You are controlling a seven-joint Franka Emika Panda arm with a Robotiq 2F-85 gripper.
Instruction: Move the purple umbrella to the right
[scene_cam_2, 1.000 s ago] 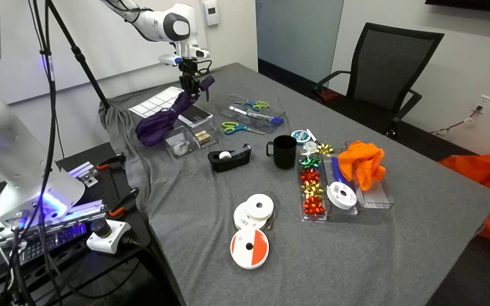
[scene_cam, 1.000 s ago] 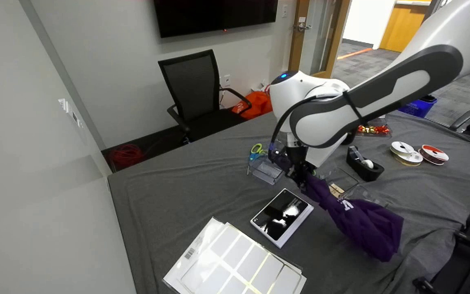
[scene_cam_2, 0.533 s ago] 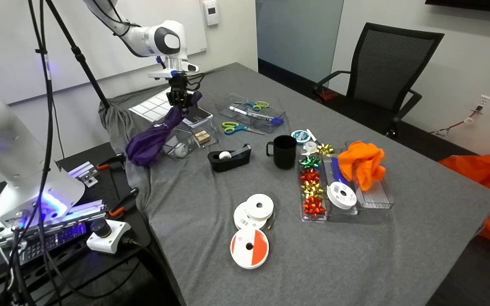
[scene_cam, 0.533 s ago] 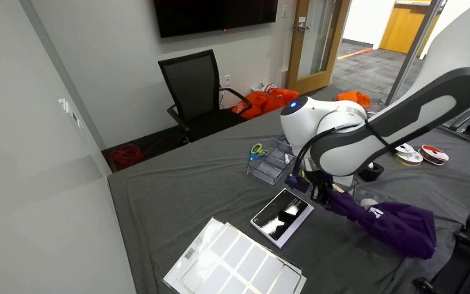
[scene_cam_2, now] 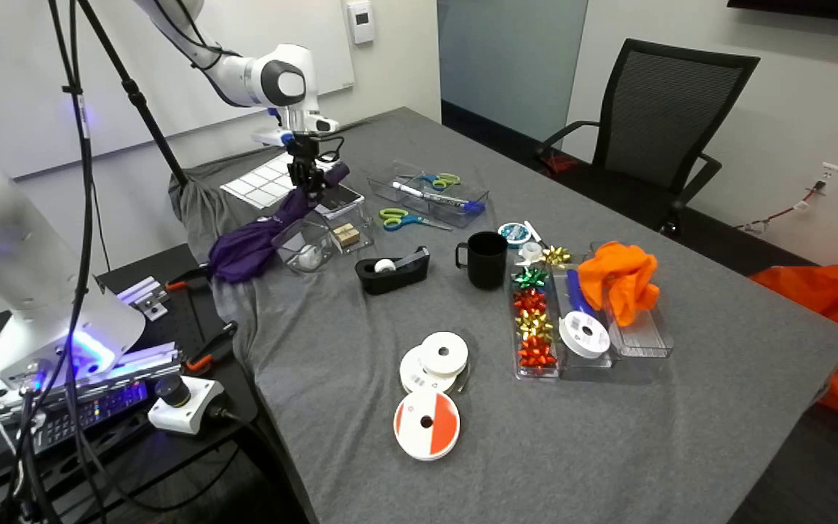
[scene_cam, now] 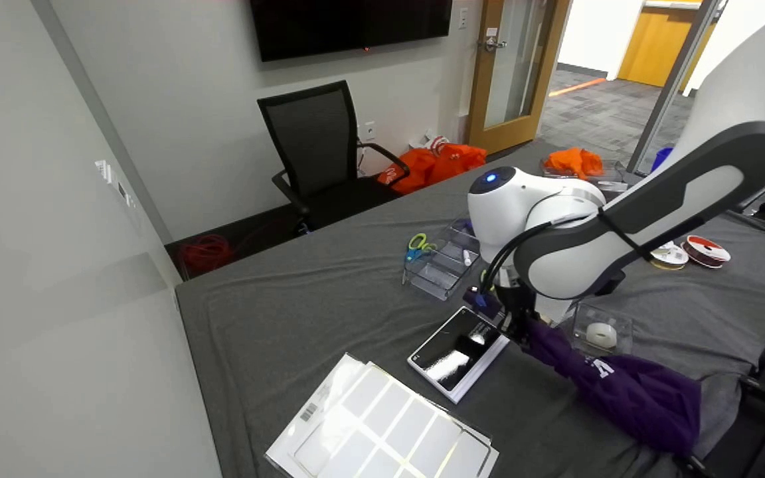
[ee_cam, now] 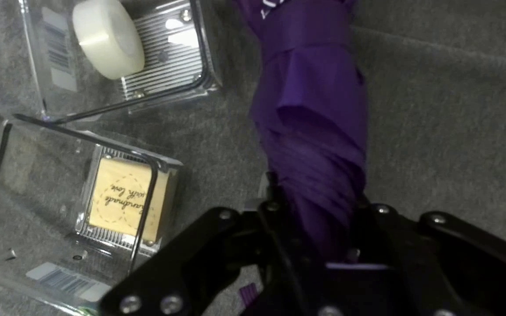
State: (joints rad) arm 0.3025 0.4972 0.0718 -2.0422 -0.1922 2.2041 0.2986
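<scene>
Farthest left in an exterior view, at eight o'clock from my gripper (scene_cam: 515,328), I see white sheets (scene_cam: 369,425) with lines, lying on the gray counter (scene_cam: 289,312). Twelve o'clock is the top for me. At half past ten sits a clear tray (scene_cam: 437,275), with green and blue scissors (scene_cam: 417,244) at its left corner. Between eight and nine, near my gripper, lies a flat white box (scene_cam: 459,352) with a shiny black top.

My gripper comes next, and I have it squeezed tight on the skinny part of the purple umbrella (scene_cam: 638,398). A short purple bit pokes out toward half past ten. The long, fat part goes down to four o'clock, near the counter's edge. I can't tell if its fat end touches the counter. In the wrist view, the purple fabric is pinched between both sides of my gripper and points up to twelve.

At three, just beside the umbrella, is a clear bin (scene_cam: 592,315) with a white tape roll (scene_cam: 600,336) in it. Farthest right, near two o'clock, sits a spool (scene_cam: 706,251) with a red and white top.
</scene>
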